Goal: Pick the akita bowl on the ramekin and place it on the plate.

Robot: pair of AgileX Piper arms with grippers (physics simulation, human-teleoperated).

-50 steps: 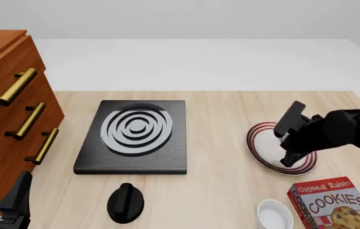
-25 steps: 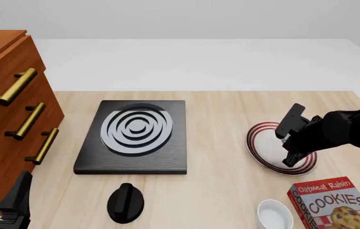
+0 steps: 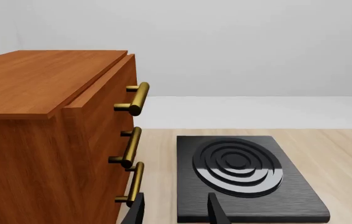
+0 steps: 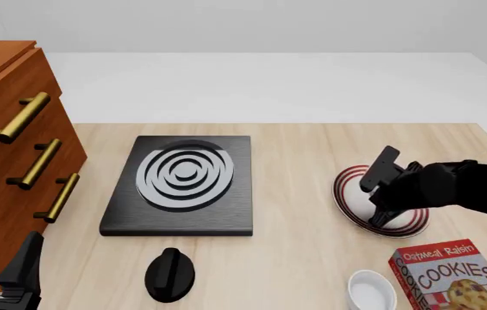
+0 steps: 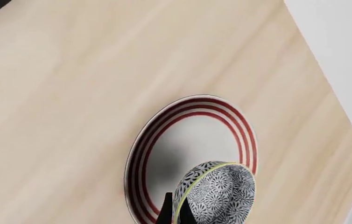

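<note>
Right gripper [image 4: 380, 188]: I see it over the plate in the front view, with the dark arm coming in from the right edge. In the right wrist view its 2 fingertips [image 5: 167, 212] sit close together, pinching the rim of the akita bowl, so I read it as clamped on the bowl.

Akita bowl [image 5: 216, 193]: I have it in the right gripper, above the plate. It is tilted, so its speckled inside faces the wrist camera, and the pale rim runs between the fingers. In the front view the arm hides it.

Plate [image 4: 356, 206]: it lies flat on the table at the right side, dark red rings around a white centre. In the right wrist view a soft shadow falls on its centre beside the bowl.

Ramekin [image 4: 371, 290]: it stands alone near the front edge of the table, just beside the cookie box [image 4: 455, 274] and well apart from the plate.

Left gripper [image 3: 174, 212]: it is low at the front left, next to the wooden drawer cabinet [image 4: 15, 161]. Its 2 fingers stand apart with nothing between them.

Other things: a black hob [image 4: 183, 184] with grey rings lies mid-table, and a black round knob [image 4: 169, 274] lies in front of it.

Table [image 4: 295, 258]: pale wood.
</note>
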